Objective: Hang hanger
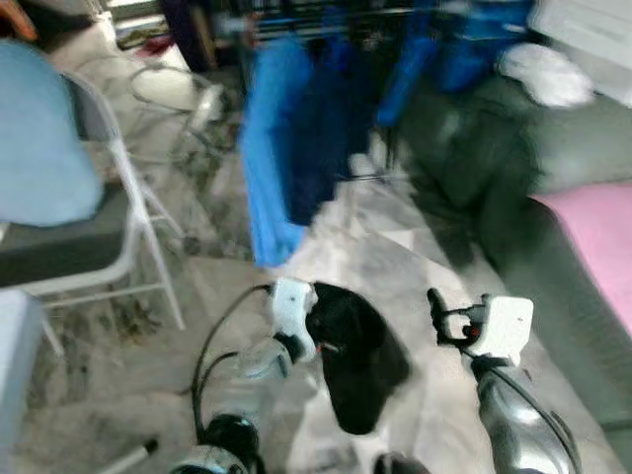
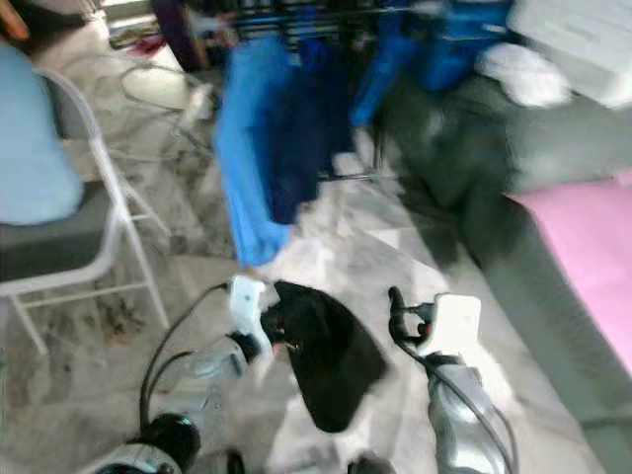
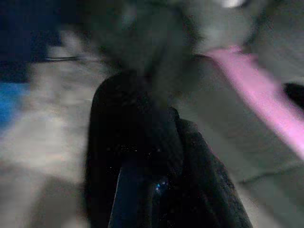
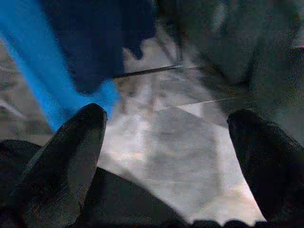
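The left pincer (image 1: 314,331) is pressed together on a limp black garment (image 1: 357,360), which hangs down from it over the pale marbled floor (image 1: 197,296); in the left wrist view the dark cloth (image 3: 142,156) drapes over the fingers and hides them. No hanger can be made out inside the garment through the blur. The right pincer (image 1: 434,314) is spread wide and holds nothing: in its wrist view the two black fingers (image 4: 61,156) stand well apart with bare floor between them, and the black garment's edge lies just below them.

Ahead stands one dark clothes rail (image 1: 326,18) with several garments hanging from it: a bright blue one (image 1: 272,148), a navy one (image 1: 321,128) beside it, and more blue ones (image 1: 444,49) further right; the exact count is blurred. One white folding chair with a grey seat (image 1: 89,237) stands at the left, a light blue cushion resting against its back. At the right lies one pink sheet (image 1: 597,237) on a grey bed or sofa (image 1: 553,296), with one white bundle (image 1: 543,74) above it.
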### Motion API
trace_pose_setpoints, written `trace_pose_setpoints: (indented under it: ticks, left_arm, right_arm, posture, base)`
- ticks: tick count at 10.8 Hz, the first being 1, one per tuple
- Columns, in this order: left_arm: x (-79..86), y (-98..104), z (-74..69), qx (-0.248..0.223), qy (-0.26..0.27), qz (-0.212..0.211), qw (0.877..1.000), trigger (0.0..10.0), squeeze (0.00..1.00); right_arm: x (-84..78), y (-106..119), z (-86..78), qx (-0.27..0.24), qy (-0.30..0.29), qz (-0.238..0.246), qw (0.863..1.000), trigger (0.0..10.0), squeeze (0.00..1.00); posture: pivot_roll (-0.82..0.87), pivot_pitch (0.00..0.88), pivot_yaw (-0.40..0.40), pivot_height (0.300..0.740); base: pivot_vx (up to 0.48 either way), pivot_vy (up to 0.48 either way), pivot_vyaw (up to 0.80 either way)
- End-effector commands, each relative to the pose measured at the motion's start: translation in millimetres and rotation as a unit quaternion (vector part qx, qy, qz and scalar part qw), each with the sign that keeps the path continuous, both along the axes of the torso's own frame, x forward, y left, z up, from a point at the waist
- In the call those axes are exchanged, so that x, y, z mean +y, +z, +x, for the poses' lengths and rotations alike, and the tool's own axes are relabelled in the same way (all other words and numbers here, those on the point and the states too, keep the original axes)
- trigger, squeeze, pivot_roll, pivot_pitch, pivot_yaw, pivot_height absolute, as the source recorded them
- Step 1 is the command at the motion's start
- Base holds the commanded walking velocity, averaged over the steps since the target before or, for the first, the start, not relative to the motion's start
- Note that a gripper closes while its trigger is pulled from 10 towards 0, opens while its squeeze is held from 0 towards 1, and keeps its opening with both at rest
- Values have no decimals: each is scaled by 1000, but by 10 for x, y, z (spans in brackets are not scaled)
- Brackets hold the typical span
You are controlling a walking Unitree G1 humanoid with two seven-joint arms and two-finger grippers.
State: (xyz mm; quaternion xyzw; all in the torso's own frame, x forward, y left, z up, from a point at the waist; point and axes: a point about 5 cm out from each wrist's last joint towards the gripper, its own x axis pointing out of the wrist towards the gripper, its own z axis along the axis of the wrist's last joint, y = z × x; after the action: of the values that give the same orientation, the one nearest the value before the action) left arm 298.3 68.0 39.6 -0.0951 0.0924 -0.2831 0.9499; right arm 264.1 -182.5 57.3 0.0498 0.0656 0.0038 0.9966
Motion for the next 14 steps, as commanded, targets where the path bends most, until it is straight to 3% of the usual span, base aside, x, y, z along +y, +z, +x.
trace_pose_setpoints:
  ticks: [1,3,5,8,14]
  left_arm:
    - [87,50,50,-25,49,19,998,10000,0]
    - [194,60,85,-23,64,9,998,10000,0]
    - [227,261,232,-67,111,12,992,10000,0]
    - [196,404,301,-94,103,-2,990,10000,0]
    - [159,374,270,-91,84,-5,992,10000,0]
  right_arm:
    - [-40,-32,-33,6,-9,-6,1000,10000,0]
    - [-19,-60,-38,8,-10,-4,1000,10000,0]
    - [-23,63,54,-21,-8,-17,1000,10000,0]
    - [-31,187,133,-44,1,-42,998,10000,0]
    - [-4,170,90,-46,-4,-46,998,10000,0]
  posture:
    - [-217,116,36,740]
    - [-222,67,36,740]
    - [-233,41,38,740]
    - [-242,65,52,740]
    - [-259,101,71,740]
  base:
    - [0,0,0]
    - [0,0,0]
    - [0,0,0]
    - [80,0,0]
    - [316,0,0]
